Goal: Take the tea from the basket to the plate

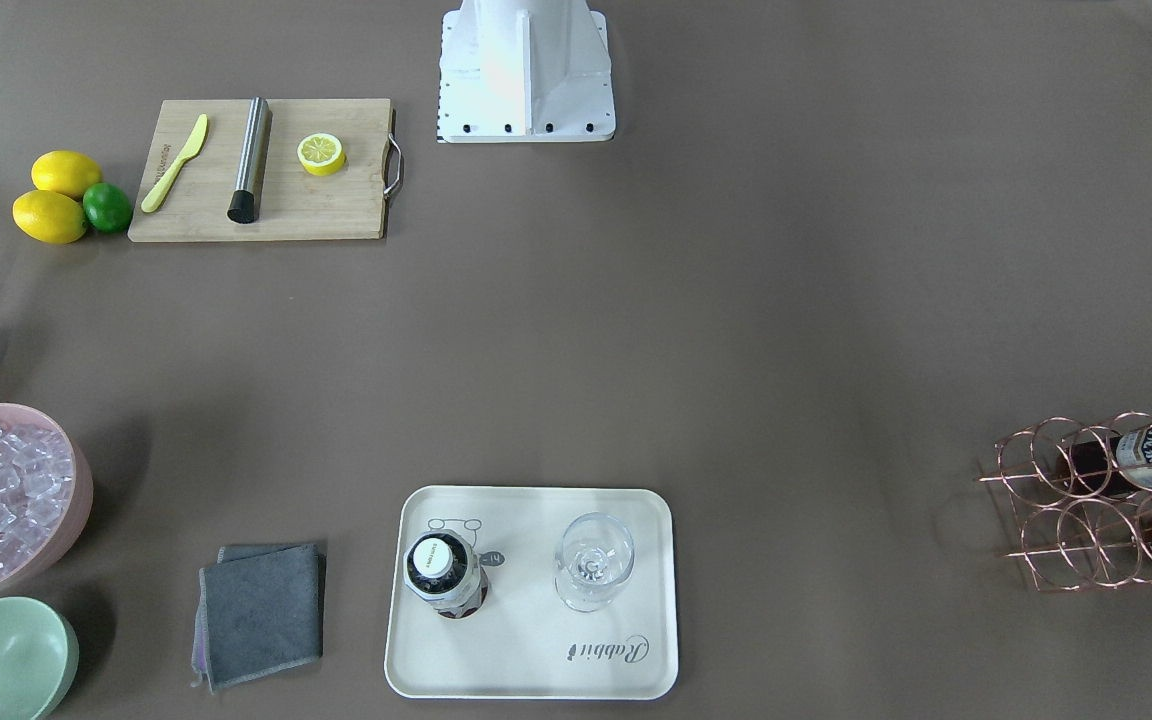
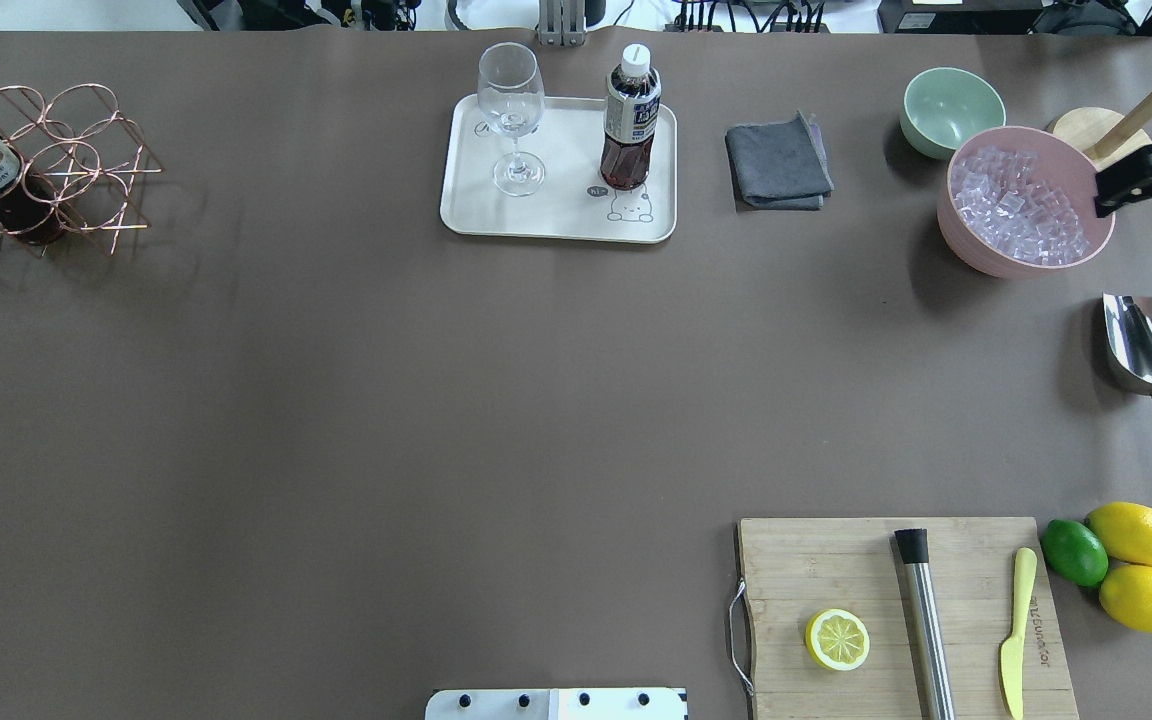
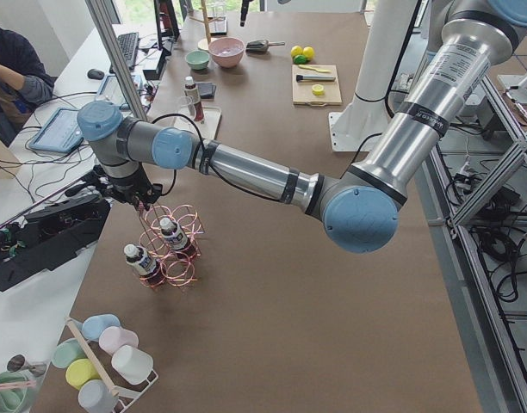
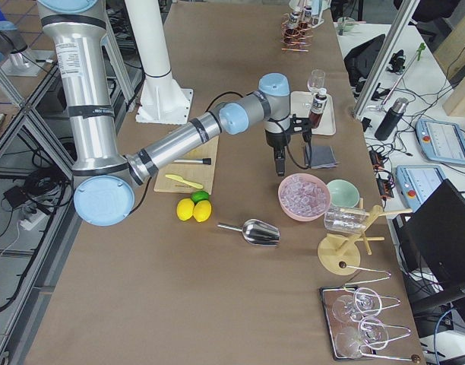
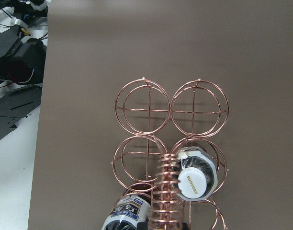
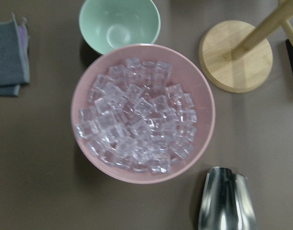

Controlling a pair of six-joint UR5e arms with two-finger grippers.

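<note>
A tea bottle (image 2: pixel 631 120) with a white cap and a navy-and-white label stands upright on the cream plate (image 2: pixel 556 215), next to a wine glass (image 2: pixel 511 125). It also shows in the front view (image 1: pixel 444 573). The copper wire basket (image 2: pixel 86 130) stands at the table's far left and holds two more bottles, seen in the left wrist view (image 5: pixel 194 177). My left gripper (image 3: pixel 143 205) is at the top of the basket's coiled handle; I cannot tell whether it is open or shut. My right gripper (image 4: pixel 280 167) hangs over the pink ice bowl (image 6: pixel 141 112); its fingers are open.
A green bowl (image 2: pixel 951 108), a grey cloth (image 2: pixel 778 162) and a metal scoop (image 2: pixel 1144 350) lie on the right. A cutting board (image 2: pixel 901 615) holds a half lemon, a muddler and a yellow knife. Two lemons and a lime (image 2: pixel 1074 552) lie beside it.
</note>
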